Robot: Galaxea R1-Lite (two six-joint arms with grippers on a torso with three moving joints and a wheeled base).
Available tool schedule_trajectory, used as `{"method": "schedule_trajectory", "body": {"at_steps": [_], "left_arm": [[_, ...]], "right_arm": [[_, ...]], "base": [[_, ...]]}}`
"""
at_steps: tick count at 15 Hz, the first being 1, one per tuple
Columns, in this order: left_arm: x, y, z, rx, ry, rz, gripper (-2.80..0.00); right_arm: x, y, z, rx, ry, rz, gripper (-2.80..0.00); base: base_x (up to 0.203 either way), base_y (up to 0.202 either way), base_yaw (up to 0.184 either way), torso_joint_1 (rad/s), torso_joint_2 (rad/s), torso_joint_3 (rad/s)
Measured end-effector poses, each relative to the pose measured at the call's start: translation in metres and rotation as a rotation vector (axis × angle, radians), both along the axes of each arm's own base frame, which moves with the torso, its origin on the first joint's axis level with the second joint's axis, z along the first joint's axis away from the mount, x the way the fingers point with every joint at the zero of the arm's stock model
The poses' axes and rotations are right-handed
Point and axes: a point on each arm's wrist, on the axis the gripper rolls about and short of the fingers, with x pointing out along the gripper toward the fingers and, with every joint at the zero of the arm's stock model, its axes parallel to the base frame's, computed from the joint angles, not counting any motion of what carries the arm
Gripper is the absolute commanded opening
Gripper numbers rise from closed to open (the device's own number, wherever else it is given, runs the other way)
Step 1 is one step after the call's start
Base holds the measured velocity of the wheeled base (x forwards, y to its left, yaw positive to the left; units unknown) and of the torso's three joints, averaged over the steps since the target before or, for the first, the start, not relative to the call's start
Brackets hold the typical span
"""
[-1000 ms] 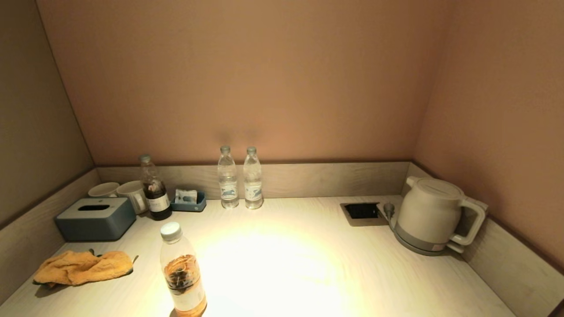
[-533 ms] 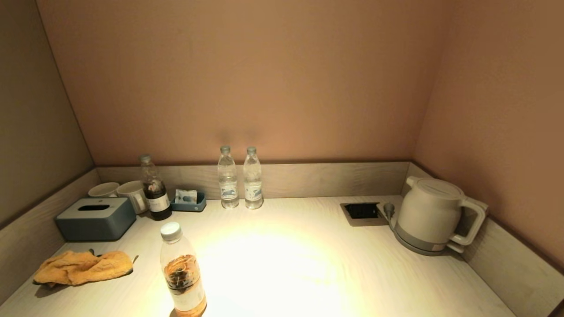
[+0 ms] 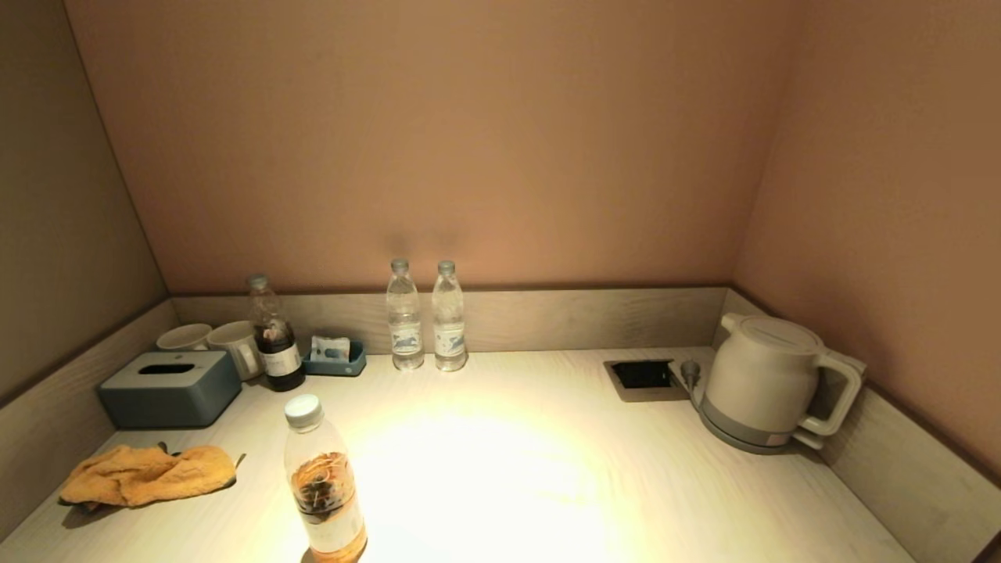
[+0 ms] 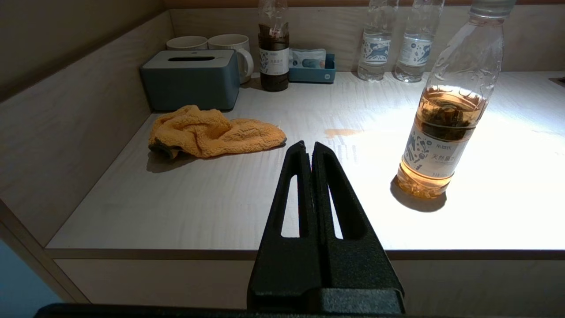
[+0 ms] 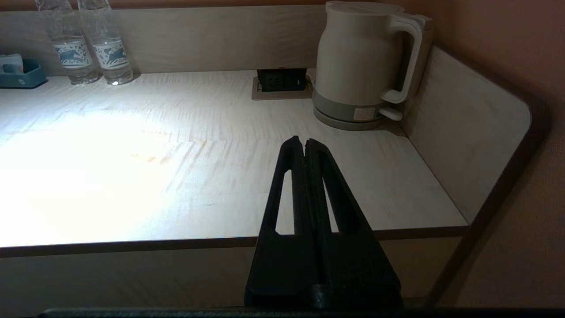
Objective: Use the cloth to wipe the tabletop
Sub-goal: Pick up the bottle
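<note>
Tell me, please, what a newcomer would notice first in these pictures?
A crumpled orange terry cloth lies at the pale wooden tabletop's near left, before a grey-blue tissue box. A clear plastic bottle of amber tea stands upright at the front, beside a bright pool of light. A cream electric kettle sits in the far right corner.
</note>
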Motion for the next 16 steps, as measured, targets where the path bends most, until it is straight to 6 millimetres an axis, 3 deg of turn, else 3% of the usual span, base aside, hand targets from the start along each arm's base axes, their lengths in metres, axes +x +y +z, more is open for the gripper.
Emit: {"method": "schedule_trajectory", "body": {"at_steps": [16], "left_arm": [[0.0000,0.0000,0.0000,0.000,0.000,0.000,-2.80]], "right_arm": [[0.0000,0.0000,0.0000,0.000,0.000,0.000,-2.80]], "base": [[0.000,0.000,0.000,0.000,0.00,0.000]]}}
